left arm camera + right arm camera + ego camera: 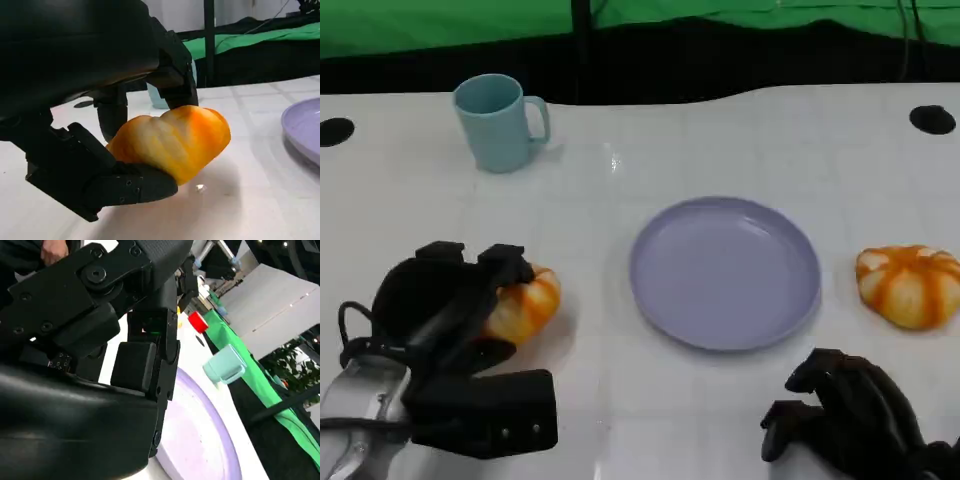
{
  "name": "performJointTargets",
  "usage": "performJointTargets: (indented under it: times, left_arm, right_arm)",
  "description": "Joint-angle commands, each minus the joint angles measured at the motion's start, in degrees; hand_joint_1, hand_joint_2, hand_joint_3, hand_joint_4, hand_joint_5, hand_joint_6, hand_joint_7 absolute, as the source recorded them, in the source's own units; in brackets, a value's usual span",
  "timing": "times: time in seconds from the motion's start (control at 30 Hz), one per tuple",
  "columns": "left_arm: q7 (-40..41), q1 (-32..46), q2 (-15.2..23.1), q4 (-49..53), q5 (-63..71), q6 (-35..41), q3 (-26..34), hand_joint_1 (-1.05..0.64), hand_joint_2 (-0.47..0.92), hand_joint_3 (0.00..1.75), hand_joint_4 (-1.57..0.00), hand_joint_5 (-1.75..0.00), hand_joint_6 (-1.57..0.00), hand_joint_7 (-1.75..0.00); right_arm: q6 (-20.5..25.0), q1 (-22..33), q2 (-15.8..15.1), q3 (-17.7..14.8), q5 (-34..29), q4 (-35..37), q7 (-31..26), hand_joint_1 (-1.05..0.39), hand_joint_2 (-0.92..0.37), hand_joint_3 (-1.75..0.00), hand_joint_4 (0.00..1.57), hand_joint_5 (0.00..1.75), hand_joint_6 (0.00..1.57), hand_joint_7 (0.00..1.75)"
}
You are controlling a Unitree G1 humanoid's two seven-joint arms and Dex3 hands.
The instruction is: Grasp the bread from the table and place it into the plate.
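A round orange-and-white bread (528,305) lies left of the lavender plate (725,272), and my left hand (450,320) grips it. In the left wrist view the bread (172,140) is pinched between black fingers (172,85) on one side and the thumb (125,185) on the other. I cannot tell whether it is off the table. A second, similar bread (910,285) lies just right of the plate. My right hand (850,415) rests near the table's front edge, below the plate, fingers curled in and holding nothing. The right wrist view has that hand (100,365) beside the plate's rim (220,455).
A light blue mug (500,122) stands at the back left of the white table (620,200); it appears as the mug (225,365) in the right wrist view, with a small red object (198,321) beyond it. Black and green cloth borders the table's far edge.
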Motion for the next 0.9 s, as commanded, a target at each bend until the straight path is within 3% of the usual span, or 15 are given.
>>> performJointTargets:
  times: [0.03,0.1,0.13,0.23,0.3,0.4,0.57,0.63,0.87,0.9]
  left_arm:
    - [-1.24,-1.07,1.05,-0.74,-0.4,-0.26,0.71,-0.27,0.63,0.79,-0.66,-1.75,-0.73,-1.14]
    - [-1.19,-1.39,1.05,-0.62,-0.53,-0.61,0.77,-0.27,0.63,0.77,-0.65,-1.75,-0.55,-1.52]
    - [-1.57,-1.95,1.0,-0.67,-0.62,-0.74,0.73,-0.26,0.63,0.77,-0.65,-1.75,-0.52,-1.58]
    - [-1.39,-3.39,0.53,0.0,-1.69,-2.37,0.96,-0.29,0.65,0.74,-0.65,-1.75,-0.57,-1.5]
    - [-0.38,-4.28,0.03,1.15,-2.93,-4.43,1.37,-0.28,0.62,0.76,-0.65,-1.75,-0.5,-1.66]
    - [0.39,-5.84,-0.72,2.58,-3.61,-6.32,1.43,-0.29,0.61,0.77,-0.66,-1.75,-0.48,-1.71]
    - [2.67,-9.11,-2.59,5.76,-3.72,-9.82,1.1,-0.31,0.62,0.77,-0.65,-1.75,-0.48,-1.69]
    - [4.35,-10.15,-3.11,7.21,-3.69,-11.89,1.02,-0.29,0.63,0.72,-0.69,-1.75,-0.59,-1.54]
    - [5.66,-12.26,-4.53,9.73,-3.19,-13.8,0.49,-0.28,0.64,0.69,-0.7,-1.75,-0.63,-1.48]
    - [5.82,-13.36,-5.43,10.42,-2.99,-14.02,0.0,-0.29,0.68,0.66,-0.75,-1.72,-0.73,-1.2]
  right_arm:
    - [-1.45,-0.4,0.12,-0.34,-0.1,0.93,0.09,-1.04,-0.73,-0.01,1.57,0.73,1.57,0.38]
    - [-1.55,-0.35,0.21,-0.27,-0.17,1.01,0.05,-1.04,-0.73,-0.01,1.57,0.73,1.57,0.38]
    - [-1.56,-0.35,0.26,-0.25,-0.12,1.07,0.11,-1.04,-0.73,-0.01,1.57,0.73,1.57,0.38]
    - [-1.54,-0.33,0.46,-0.27,0.08,1.15,0.26,-1.04,-0.73,0.0,1.57,0.74,1.57,0.38]
    - [-1.53,-0.29,0.63,-0.33,0.2,1.12,0.36,-1.03,-0.72,0.0,1.57,0.73,1.57,0.38]
    - [-1.2,-0.03,0.82,-0.38,0.2,0.7,-0.04,-1.04,-0.71,0.0,1.57,0.73,1.57,0.37]
    - [-1.47,0.05,0.77,-0.47,0.05,0.7,0.18,-1.05,-0.71,0.0,1.57,0.73,1.57,0.37]
    - [-1.56,0.1,0.64,-0.41,-0.1,0.61,0.29,-1.05,-0.71,-0.01,1.57,0.73,1.57,0.37]
    - [-1.09,0.2,0.6,-0.43,0.02,0.31,0.1,-1.05,-0.72,0.0,1.57,0.73,1.57,0.37]
    - [-0.72,0.26,0.59,-0.46,0.13,0.08,-0.06,-1.05,-0.71,0.0,1.57,0.73,1.57,0.37]
